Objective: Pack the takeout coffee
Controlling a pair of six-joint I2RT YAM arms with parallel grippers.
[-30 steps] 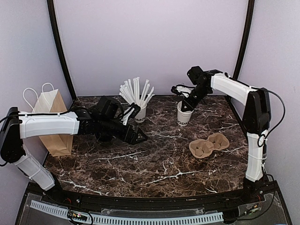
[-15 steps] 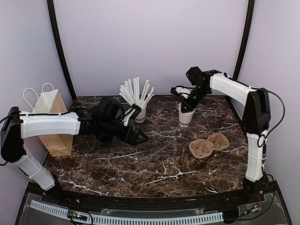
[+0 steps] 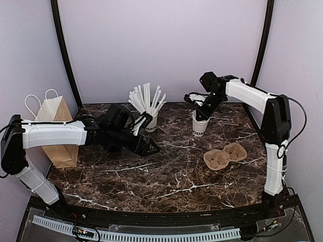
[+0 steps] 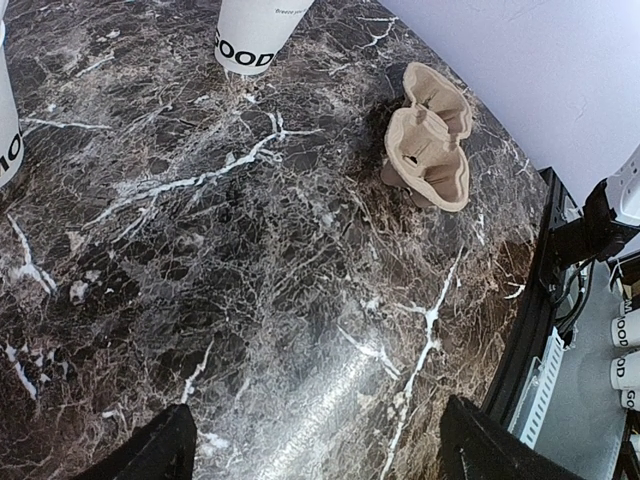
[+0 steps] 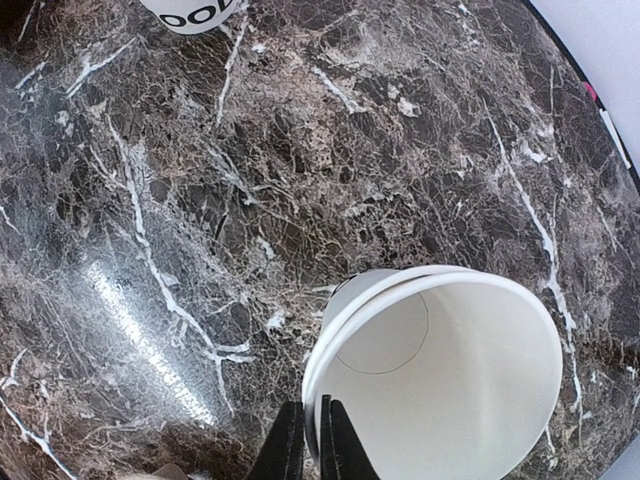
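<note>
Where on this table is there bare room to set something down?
Widest bare marble: the near strip, before the left arm and cup carrier. Crowded at back: straw cup, open white cup with right jaws on its rim.

The lidless white cup (image 4: 250, 35) just beyond the cardboard carrier (image 4: 430, 140) bears bold dark letters reading "GOOD", the G partly cut off. The small print above them is too fine to read. Farther from the carrier, the straw cup (image 5: 190, 12) shows "OOD" in the right wrist view. Off the surface (image 4: 250, 300), past the carrier, two spare cups (image 4: 627, 330) show "OOD" and "GO". Seen from above, some of the lettering is still legible.
</note>
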